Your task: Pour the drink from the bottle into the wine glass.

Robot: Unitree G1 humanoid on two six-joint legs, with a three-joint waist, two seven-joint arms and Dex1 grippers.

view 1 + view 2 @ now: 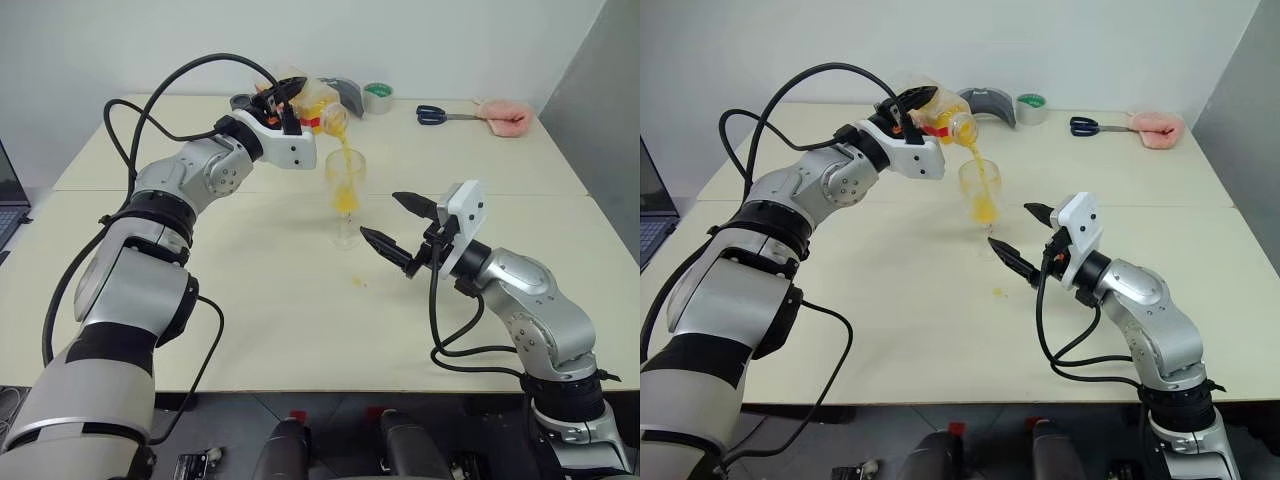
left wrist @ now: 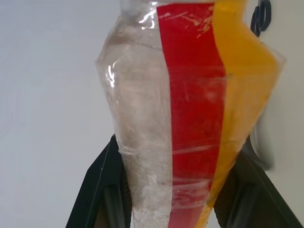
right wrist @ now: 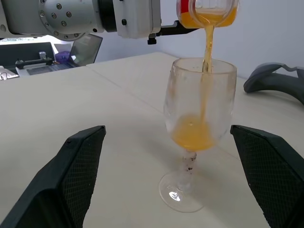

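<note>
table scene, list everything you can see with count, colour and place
small clear plastic bottle: one, red label stripe, tilted over the glass, in the left pincer
orange-yellow drink: one stream, falling into the glass
clear stemmed wine glass: one, mid-table, part filled
orange spill: small drops, beside the glass foot
tape roll: one, green core, far edge
scissors: one pair, dark handles, far right
pink cloth: one, far right
grey curved object: one, beside the tape
cream table: one
left pincer: shut on bottle
right pincer: open, near glass
</note>
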